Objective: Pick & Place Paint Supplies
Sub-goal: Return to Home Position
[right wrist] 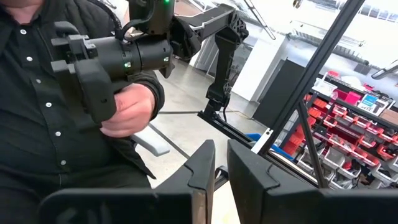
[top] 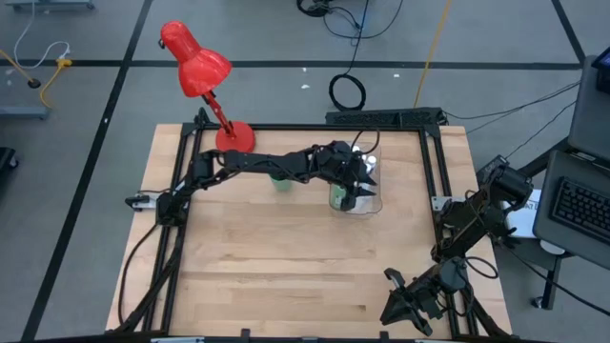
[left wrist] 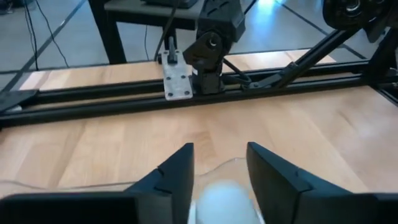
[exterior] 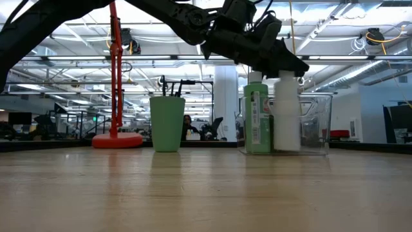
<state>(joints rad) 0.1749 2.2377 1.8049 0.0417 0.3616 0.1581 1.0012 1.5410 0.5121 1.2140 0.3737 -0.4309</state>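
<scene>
Pale wood planks form the table (top: 286, 248), edged by black frame rails, with a red desk lamp (top: 195, 62) at the far side. The left hand (left wrist: 221, 163) hangs over a clear tray (exterior: 318, 122), its fingers apart and holding nothing. Directly beneath it stands the white bottle (exterior: 287, 119), tall and plain, its round cap showing between the fingers in the left wrist view. The green bottle (exterior: 257, 119) stands upright and touching it, inside the same tray. Beside the hand, toward the lamp, a green cup (exterior: 167, 122) holds dark brushes (exterior: 172, 86). These show only in the low view, since from above the arm hides them. The right hand (top: 405, 303) is folded back at the table's near right corner, well apart, with its fingers almost together. Its wrist view alone shows a person (right wrist: 37, 93) gripping a dark control handle.
</scene>
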